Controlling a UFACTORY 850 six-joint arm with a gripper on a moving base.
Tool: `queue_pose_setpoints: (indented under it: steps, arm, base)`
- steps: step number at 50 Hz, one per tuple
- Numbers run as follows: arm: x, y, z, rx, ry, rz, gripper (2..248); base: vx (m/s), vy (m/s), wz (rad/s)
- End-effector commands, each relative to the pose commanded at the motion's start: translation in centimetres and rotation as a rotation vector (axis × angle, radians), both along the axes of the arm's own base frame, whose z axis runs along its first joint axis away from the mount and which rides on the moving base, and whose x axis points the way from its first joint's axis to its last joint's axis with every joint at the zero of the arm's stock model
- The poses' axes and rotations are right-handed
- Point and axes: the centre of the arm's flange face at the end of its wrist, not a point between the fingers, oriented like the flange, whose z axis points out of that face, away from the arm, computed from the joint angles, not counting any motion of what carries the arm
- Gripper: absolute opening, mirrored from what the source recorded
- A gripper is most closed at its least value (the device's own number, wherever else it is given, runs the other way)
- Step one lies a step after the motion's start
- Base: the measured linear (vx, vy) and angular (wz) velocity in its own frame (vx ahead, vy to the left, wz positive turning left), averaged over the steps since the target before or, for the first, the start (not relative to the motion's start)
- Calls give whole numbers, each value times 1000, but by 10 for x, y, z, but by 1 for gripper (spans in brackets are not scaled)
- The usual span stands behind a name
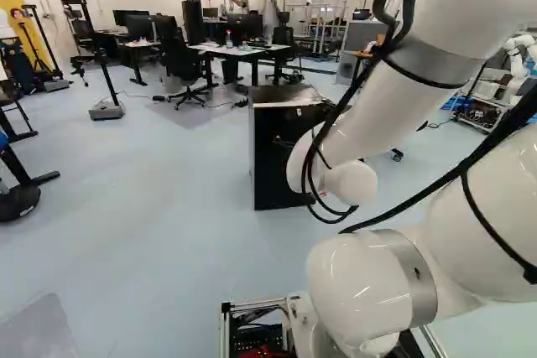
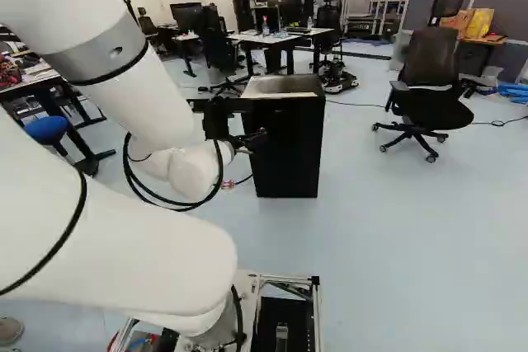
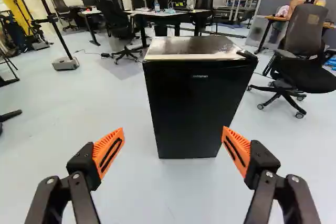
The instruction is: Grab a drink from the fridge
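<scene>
In the right base view my black gripper is in front of the small black fridge, overlapping its near side. The wrist view shows the gripper open, orange pads wide apart with nothing between them. Ahead of it stands the fridge, upright on the floor, its door closed and its inside hidden. A gap of floor shows between the fingers and the fridge's base. My arm partly covers the fridge in the left base view.
An office chair stands beside the fridge. Behind it is a white table with a bottle and monitors. A stand with a heavy base is on the fridge's other side. Another robot shows far right in the left base view.
</scene>
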Motion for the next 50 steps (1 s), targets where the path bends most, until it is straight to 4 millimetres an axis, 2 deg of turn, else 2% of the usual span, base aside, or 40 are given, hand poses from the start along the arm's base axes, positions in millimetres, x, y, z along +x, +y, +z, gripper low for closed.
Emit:
queue_pose_setpoints:
  steps: [50]
  arm:
    - [0,0,0,0,0,0,247]
  base:
    - [77,14,-9]
